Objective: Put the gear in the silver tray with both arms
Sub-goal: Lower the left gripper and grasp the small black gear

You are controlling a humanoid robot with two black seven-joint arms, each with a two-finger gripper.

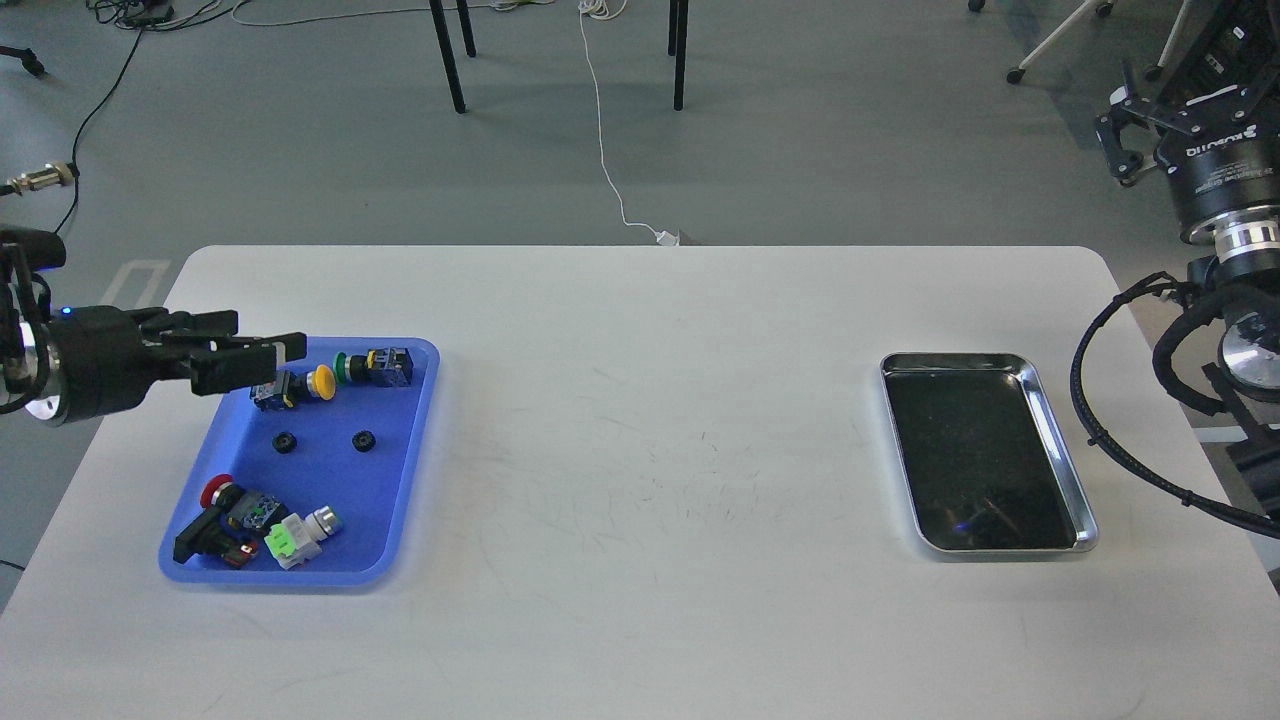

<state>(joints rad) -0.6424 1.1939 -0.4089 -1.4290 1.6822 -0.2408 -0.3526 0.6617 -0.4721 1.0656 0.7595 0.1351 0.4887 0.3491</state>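
A: Left gripper (285, 352) first. State?
B: Reaches in sideways over the top left corner of the blue tray (395, 520). Fingers dark and overlapping, but they are apart. Nothing visibly held.
A: Right gripper (1125, 140)?
B: Up at the far right, off the table (640, 450), fingers spread apart, holding nothing.
A: Gears?
B: Two small black gears in the blue tray, left gear (285, 441) and right gear (363, 439), side by side near the middle, apart from each other, below the left gripper.
A: Other stuff in there?
B: Yellow push button (318, 382) and green push button (345, 367) near the top edge, just beside the fingertips. Red push button (217, 491) and a white and green switch (300, 535) at the bottom end.
A: Silver tray (1058, 440)?
B: Right side of the table, well apart from the blue tray, dark bottom, no parts in it.
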